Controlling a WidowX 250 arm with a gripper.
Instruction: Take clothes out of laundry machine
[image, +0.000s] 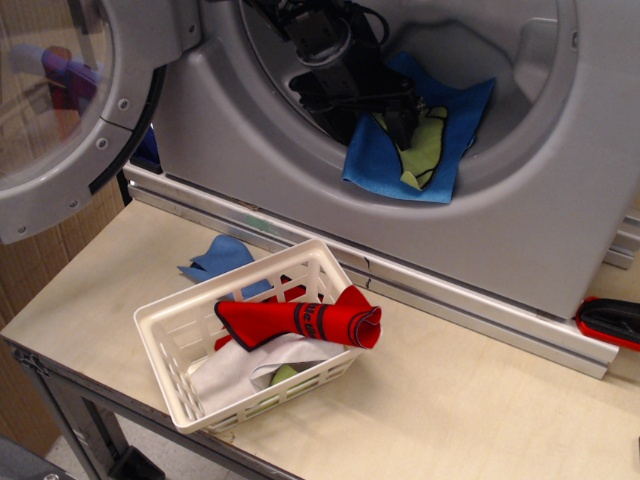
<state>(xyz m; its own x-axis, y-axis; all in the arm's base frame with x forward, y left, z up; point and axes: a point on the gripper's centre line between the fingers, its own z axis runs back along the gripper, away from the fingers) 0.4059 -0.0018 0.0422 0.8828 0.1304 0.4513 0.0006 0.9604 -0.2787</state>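
The bright blue cloth (455, 120) with a lime-green sock-shaped patch (427, 150) lies in the drum opening of the grey laundry machine (240, 150), draped over the lower rim. My black gripper (372, 122) reaches into the drum from the upper left. Its two fingers are spread apart and hang over the cloth's left part, one fingertip (404, 128) at the green patch. I see nothing held between them. The round glass door (60, 110) stands open at the left.
A white slatted basket (180, 330) on the wooden table holds a red cloth with black trim (300, 320) and a white cloth. A small light-blue cloth (220, 258) lies behind the basket. A red-and-black object (610, 320) sits at the right edge.
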